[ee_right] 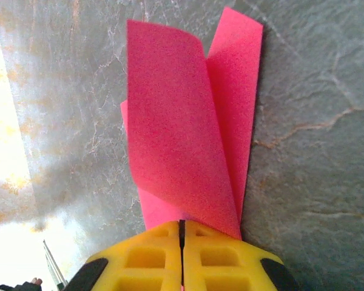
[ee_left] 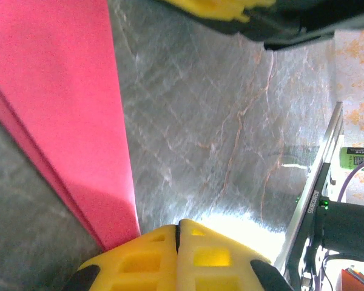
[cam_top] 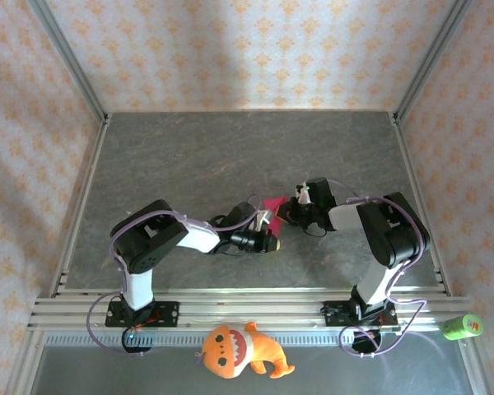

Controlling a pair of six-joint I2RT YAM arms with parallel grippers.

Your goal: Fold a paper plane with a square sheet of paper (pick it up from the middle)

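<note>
At the near edge, a green container [cam_top: 462, 327] by the rail carries a label too small to read. Both arms bend at the elbow and reach inward, wrists meeting over the middle of the bench [cam_top: 189, 156]. The right tool [ee_right: 182, 227] is clenched on the folded magenta sheet of paper [ee_right: 182, 121]. The left tool [ee_left: 178, 233] is closed, the sheet lying against one finger; whether it pinches it is unclear.

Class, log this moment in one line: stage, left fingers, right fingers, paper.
stage: mid-fold | left fingers: shut beside pink paper, grip unclear | right fingers: shut on pink paper | paper: folded, layers splayed
</note>
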